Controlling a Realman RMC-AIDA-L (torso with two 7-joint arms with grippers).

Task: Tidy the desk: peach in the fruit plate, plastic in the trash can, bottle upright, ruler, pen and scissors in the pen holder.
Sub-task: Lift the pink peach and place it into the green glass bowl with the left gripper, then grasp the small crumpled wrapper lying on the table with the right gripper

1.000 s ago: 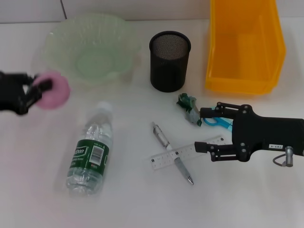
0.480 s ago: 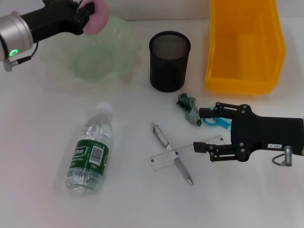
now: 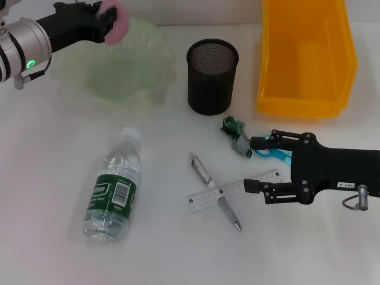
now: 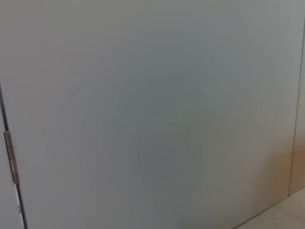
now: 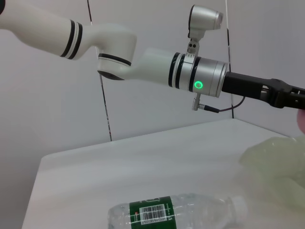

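We look down on a white worktop [image 3: 47, 196] mid-tidy. The landmark is the pale green fruit plate [image 3: 119, 65], a wavy-edged bowl at the far left.

Our left gripper [image 3: 105, 22] hangs over the plate's far rim, its jaws closed on the pink peach [image 3: 117, 24]. The peach sits above the rim, not yet over the hollow and not yet resting in it.

To do this step well, we judge the peach should come in toward the plate's middle, then go down until it is close to the bottom before the jaws part. Let go from the rim and the round fruit may roll out or tip the light plate.

Right of the plate stands the black mesh pen holder [image 3: 212, 76], and beyond that the yellow bin [image 3: 306, 56]. Nearer us than the plate, the bottle [image 3: 114, 189] lies on its side. Well to the plate's right and nearer us, the pen [image 3: 215, 190] lies across the ruler [image 3: 228, 191], with crumpled green plastic [image 3: 236, 135] and blue-handled scissors [image 3: 272, 153] just beyond them.

Our right gripper [image 3: 256, 164] hangs still above there with jaws wide apart, holding nothing, one finger over the scissors and the other over the ruler's end.
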